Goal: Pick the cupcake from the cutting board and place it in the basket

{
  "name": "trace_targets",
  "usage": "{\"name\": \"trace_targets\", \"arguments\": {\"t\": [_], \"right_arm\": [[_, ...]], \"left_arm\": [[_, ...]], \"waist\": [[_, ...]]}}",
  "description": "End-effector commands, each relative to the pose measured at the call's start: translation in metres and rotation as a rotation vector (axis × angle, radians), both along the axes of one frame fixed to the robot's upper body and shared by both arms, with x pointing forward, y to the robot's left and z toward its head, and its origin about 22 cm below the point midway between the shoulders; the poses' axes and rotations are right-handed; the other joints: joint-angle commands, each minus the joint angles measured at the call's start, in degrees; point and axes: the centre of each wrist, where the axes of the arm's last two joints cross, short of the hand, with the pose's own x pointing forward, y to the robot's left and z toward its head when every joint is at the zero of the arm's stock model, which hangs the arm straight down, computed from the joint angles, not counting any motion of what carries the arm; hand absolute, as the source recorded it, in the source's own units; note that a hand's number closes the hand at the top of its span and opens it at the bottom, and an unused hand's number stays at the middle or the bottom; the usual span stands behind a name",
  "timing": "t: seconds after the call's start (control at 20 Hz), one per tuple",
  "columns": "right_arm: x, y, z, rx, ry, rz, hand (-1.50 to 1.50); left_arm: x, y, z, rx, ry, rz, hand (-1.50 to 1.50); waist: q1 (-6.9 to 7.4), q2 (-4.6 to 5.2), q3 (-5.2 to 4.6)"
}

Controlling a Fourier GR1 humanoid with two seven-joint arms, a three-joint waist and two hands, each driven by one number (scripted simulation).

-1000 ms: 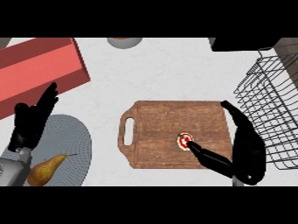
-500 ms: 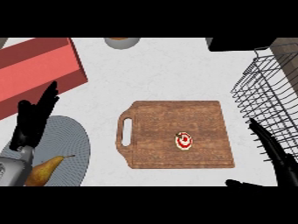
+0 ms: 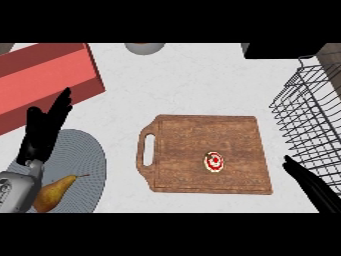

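Note:
A small cupcake (image 3: 213,161) with red and white topping sits on the wooden cutting board (image 3: 195,135), right of its middle. The black wire basket (image 3: 320,135) stands at the right edge of the counter. My right hand (image 3: 315,188) shows only at the lower right corner, fingers straight, well right of and below the cupcake, holding nothing. My left hand (image 3: 44,127) rests open at the left, fingers up, above a grey plate.
A grey round plate (image 3: 84,160) with a pear (image 3: 53,192) lies at lower left. A red box (image 3: 33,82) occupies the upper left. A grey bowl (image 3: 144,47) and a dark object (image 3: 280,50) sit along the top edge.
My right hand has drawn back from beside the cupcake toward the lower right corner. The cupcake stays on the board. The left hand has moved slightly up and to the right.

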Motion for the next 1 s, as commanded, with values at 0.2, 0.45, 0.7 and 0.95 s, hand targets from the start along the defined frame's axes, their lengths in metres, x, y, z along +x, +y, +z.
{"name": "trace_targets", "arguments": {"t": [0.2,0.45,0.7,0.95], "right_arm": [[-0.003,0.015,0.023,0.012,0.000,-0.076,-1.50],[0.002,0.031,-0.002,0.006,-0.039,-0.151,-1.50],[0.002,0.027,-0.024,-0.006,-0.031,-0.143,-1.50],[0.021,0.041,-0.052,0.026,0.008,-0.131,-1.50]], "left_arm": [[-0.005,-0.009,-0.026,-0.022,0.001,-0.009,0.00],[-0.003,0.002,-0.024,0.005,-0.009,-0.008,0.00],[0.014,0.012,-0.001,0.004,-0.008,-0.009,0.00],[0.002,-0.003,-0.018,0.007,-0.007,-0.010,0.00]], "waist": [[0.66,0.13,0.18],[0.72,0.12,0.19],[0.55,0.12,0.21],[0.80,0.15,0.21]]}}
